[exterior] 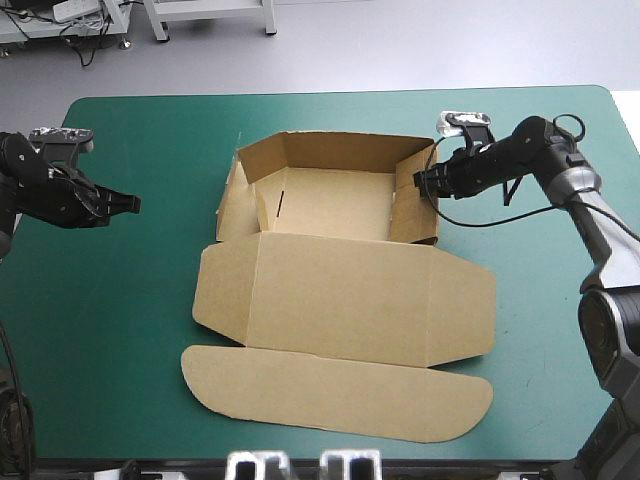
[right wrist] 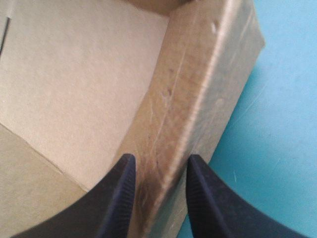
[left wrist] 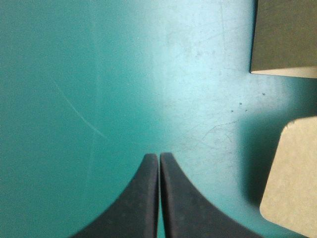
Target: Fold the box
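High view: the brown box (exterior: 340, 300) lay at the middle of the table, its tray toward the far edge and its lid (exterior: 345, 395) flat toward the near edge on the teal-green cover (exterior: 120, 330). The far wall stood upright. The right wall (exterior: 415, 205) stood doubled over, and the right gripper (exterior: 425, 182) straddled it, one black finger inside the tray and one outside, pinching the board between them. The left wall (exterior: 235, 200) leaned outward and appeared untucked. The left gripper (exterior: 130, 203) hung over bare cover near the table's left edge, well apart from the box, its fingers pressed together and holding nothing. The step in hand was judged to be setting the right wall. The next move would call for raising and tucking the left wall.
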